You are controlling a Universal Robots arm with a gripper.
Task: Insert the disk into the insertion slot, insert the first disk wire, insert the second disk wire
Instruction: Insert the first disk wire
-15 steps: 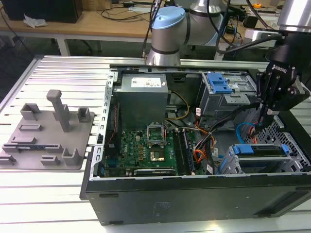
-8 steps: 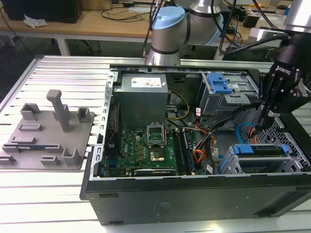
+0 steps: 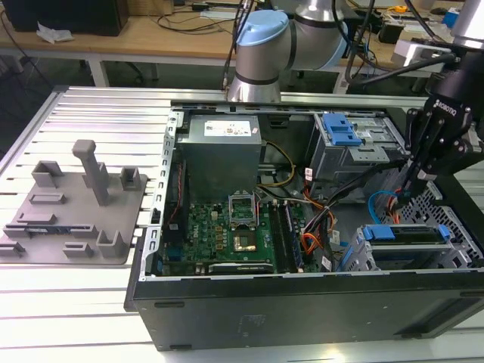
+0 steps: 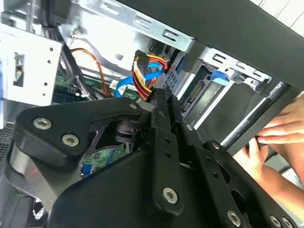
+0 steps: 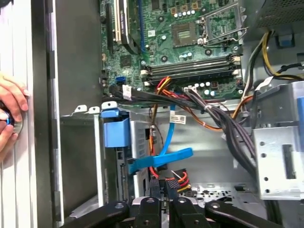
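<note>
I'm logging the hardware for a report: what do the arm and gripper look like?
The arm is silver-grey with light-blue joint caps, and black cables trail along it. The gripper is matte black: linked bars joined by silver screws, with white lettering on its body.

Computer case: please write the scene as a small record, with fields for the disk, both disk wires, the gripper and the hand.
disk: sits in the insertion slot, blue carrier end visible
first disk wire: light-blue, curves to the disk's connector edge; whether it is plugged in cannot be told
second disk wire: red and black bundle, right beside the gripper tip
gripper: inside the case, close to both wire ends
hand: a person's, at the case's outer edge
</note>
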